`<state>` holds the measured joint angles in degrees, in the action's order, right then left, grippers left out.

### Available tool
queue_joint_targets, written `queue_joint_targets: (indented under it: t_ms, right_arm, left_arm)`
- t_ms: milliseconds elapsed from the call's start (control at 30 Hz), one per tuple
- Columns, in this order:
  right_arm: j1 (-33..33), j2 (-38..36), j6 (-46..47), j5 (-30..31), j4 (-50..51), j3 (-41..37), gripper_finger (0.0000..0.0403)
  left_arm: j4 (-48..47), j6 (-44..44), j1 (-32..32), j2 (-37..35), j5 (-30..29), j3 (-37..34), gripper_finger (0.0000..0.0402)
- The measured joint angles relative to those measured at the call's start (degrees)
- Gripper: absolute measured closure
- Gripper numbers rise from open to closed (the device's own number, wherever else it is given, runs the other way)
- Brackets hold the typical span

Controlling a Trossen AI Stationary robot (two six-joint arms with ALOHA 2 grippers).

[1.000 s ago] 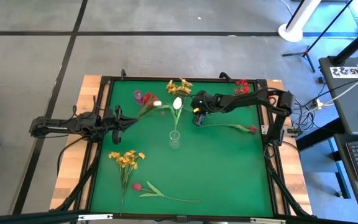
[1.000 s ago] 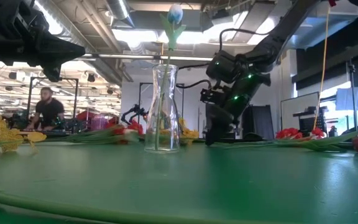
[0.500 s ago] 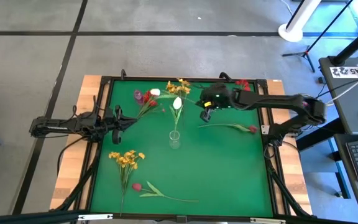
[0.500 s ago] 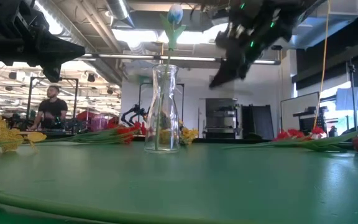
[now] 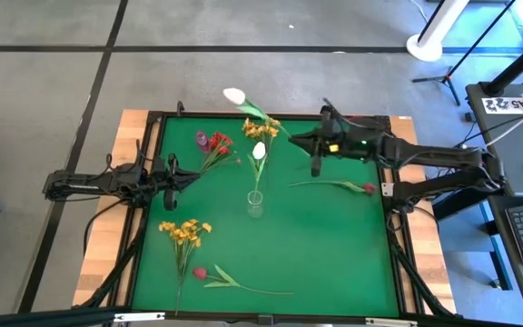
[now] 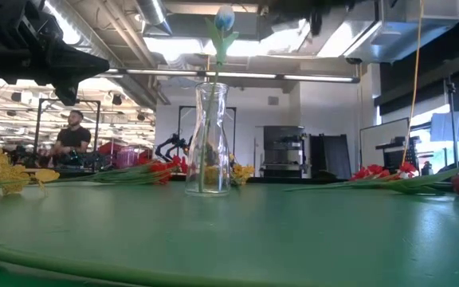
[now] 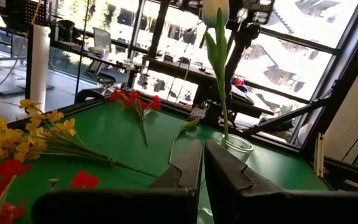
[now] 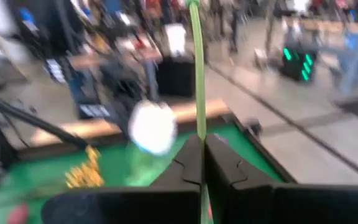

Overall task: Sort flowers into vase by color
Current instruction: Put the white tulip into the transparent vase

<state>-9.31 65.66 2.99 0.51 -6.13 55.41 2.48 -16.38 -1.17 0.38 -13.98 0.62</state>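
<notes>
Above the far edge of the bench (image 5: 334, 236), the right gripper (image 5: 315, 145) has its fingers (image 8: 188, 163) clamped on a green stem (image 8: 197, 68), holding a white bud (image 5: 234, 94) lifted clear of the mat. A glass vase (image 5: 255, 203) stands mid-bench with another white bud (image 5: 259, 150) in it. Yellow clusters (image 5: 185, 232), red clusters (image 5: 217, 144) and dark-red buds (image 5: 368, 188) lie around it. At the left side, the left gripper (image 5: 172, 178) hangs with its fingers (image 7: 185, 168) nearly together, holding nothing.
</notes>
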Motion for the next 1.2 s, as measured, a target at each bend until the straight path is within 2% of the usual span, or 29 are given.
queue_joint_targets:
  t_ms: [300, 500, 700, 833, 967, 1200]
  right_arm:
    - [12.53, 1.77, -2.27, 0.32, -8.70, 0.02, 0.0402]
    - [19.74, 6.85, -6.27, 4.49, -27.93, -7.27, 0.0403]
    - [20.16, 14.80, -6.94, 4.02, -59.68, -17.13, 0.0403]
    - [19.91, 23.28, -9.27, 3.62, -76.63, -18.99, 0.0403]
    - [18.14, 30.56, -8.57, 3.92, -82.63, -17.41, 0.0403]
    - [15.37, 39.00, -4.92, 2.96, -83.84, -12.40, 0.0403]
  left_arm:
    - [0.00, 0.00, 0.02, 0.00, -0.04, 0.00, 0.0385]
    - [0.02, 0.01, 0.00, 0.01, -0.04, -0.01, 0.0385]
    - [0.10, -0.02, 0.00, 0.02, 0.00, 0.00, 0.0385]
    - [0.50, 0.00, 0.01, 0.02, -0.06, -0.01, 0.0385]
    - [1.39, 0.00, 0.02, 0.00, -0.06, -0.02, 0.0385]
    - [1.59, 0.00, 0.02, 0.00, -0.07, 0.00, 0.0385]
